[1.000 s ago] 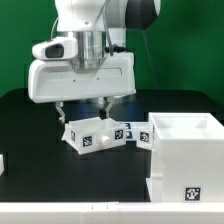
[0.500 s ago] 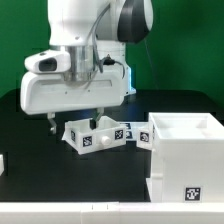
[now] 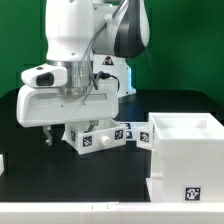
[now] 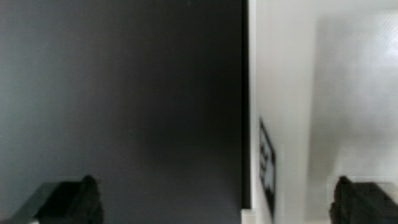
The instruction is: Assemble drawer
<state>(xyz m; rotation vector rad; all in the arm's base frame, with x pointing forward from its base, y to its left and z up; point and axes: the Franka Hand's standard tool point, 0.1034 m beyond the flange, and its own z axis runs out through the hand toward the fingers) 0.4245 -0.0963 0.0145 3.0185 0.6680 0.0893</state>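
Note:
A small white drawer tray (image 3: 96, 138) with black-and-white tags lies on the black table mid-scene. A second tagged tray (image 3: 127, 133) lies just to its right in the exterior view. The large cube-like shell (image 3: 186, 150) stands at the exterior view's right front. My gripper (image 3: 68, 134) hangs low over the first tray's left end, jaws wide apart and empty. In the wrist view the gripper (image 4: 217, 205) straddles the tray's wall (image 4: 294, 110). One fingertip (image 4: 71, 203) is over bare table, the other over the white tray. A tag (image 4: 267, 160) shows on the wall.
A small white piece (image 3: 2, 162) shows at the exterior view's left edge. The black table (image 3: 60, 175) stretches in front of the trays. A green backdrop stands behind. The arm's white body hides the table behind the trays.
The arm has moved toward the exterior view's left and lower, bringing the gripper down over the left end of the first tray. The trays and shell have not moved.

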